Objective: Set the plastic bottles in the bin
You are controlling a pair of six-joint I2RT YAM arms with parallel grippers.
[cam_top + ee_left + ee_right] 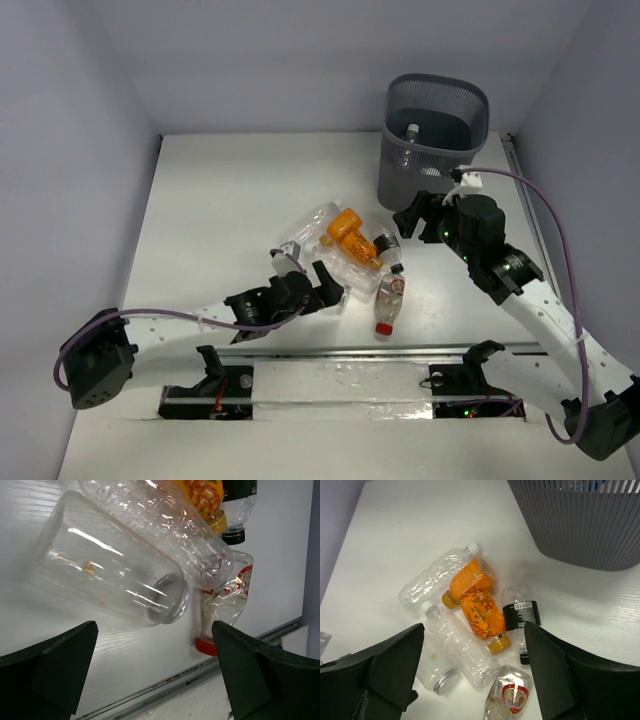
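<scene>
Nearest, my left pincer (155, 627) is spread wide & empty; right pincer (474, 626) likewise spread, nothing held, hovering betw. bin (410, 170) and heap. Bench (220, 200) carries all: bin far right w/ one bottle (411, 131) inside, remaining bottles (350, 250) heaped mid-bench, clear bottle (110, 575) just before my left fingers. Best, I reckon: straddle its body mid-length, squeeze gently, lift w/o dragging the crinkled bottle (165, 525) lying against it.

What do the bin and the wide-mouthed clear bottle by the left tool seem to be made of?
Bin: dark grey, matte, with walls of fine vertical slats that let the contents show through. It could be metal mesh or moulded plastic; I can't tell which. Wide-mouthed clear bottle: fully see-through, glossy and smooth-walled, with sharp highlights. Most likely thin plastic, though glass isn't ruled out.
</scene>
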